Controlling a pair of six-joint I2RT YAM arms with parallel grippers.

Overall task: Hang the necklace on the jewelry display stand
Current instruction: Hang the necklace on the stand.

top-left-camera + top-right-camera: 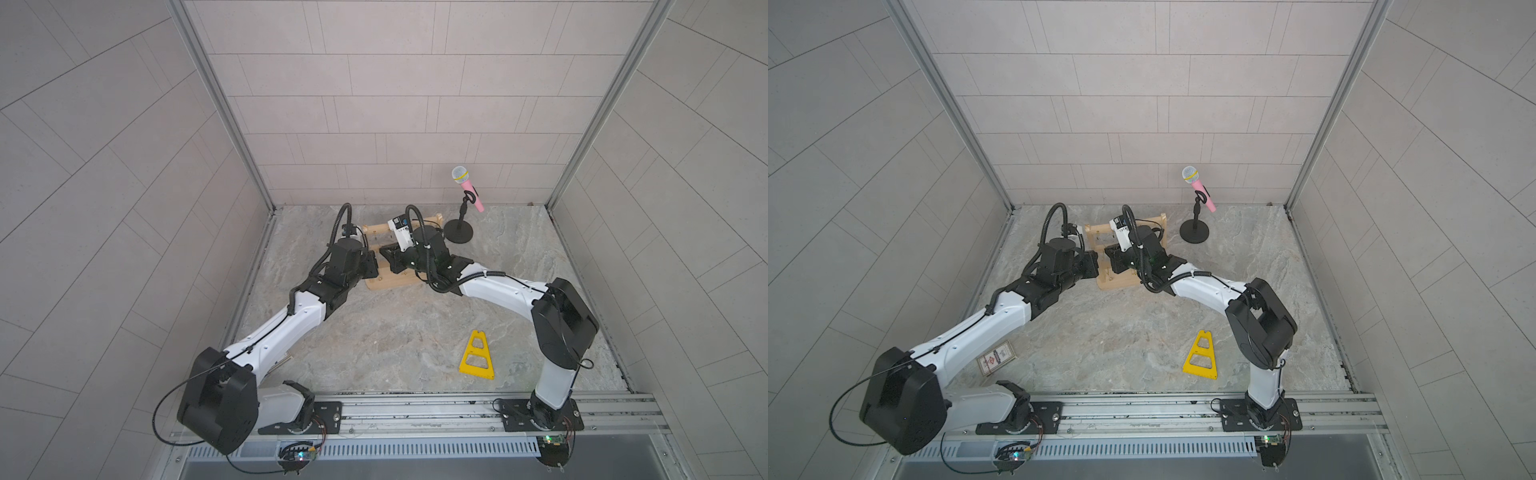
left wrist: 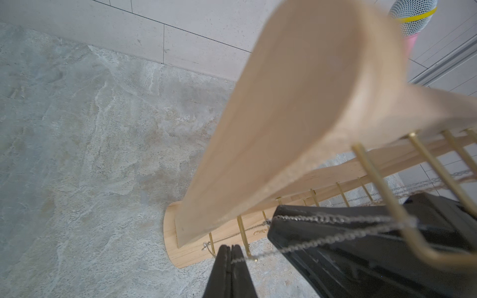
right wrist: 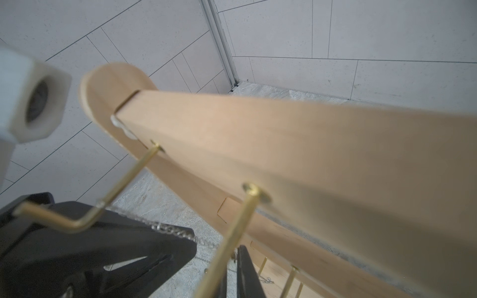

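Two strands of a thin silver chain necklace point(image 2: 330, 219) meet at a gold hook point(image 2: 382, 185) on the top bar of the pale wooden jewelry display stand point(image 2: 296, 90). The left gripper point(image 2: 229, 249) pinches the chain between nearly touching jaws. I cannot tell whether the right gripper point(image 2: 278, 229), just beside it, holds anything.

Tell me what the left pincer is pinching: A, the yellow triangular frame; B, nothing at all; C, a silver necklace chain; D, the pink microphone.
C: in the left wrist view the left pincer is shut on the silver necklace chain, which runs from its tips to a gold hook on the jewelry display stand.
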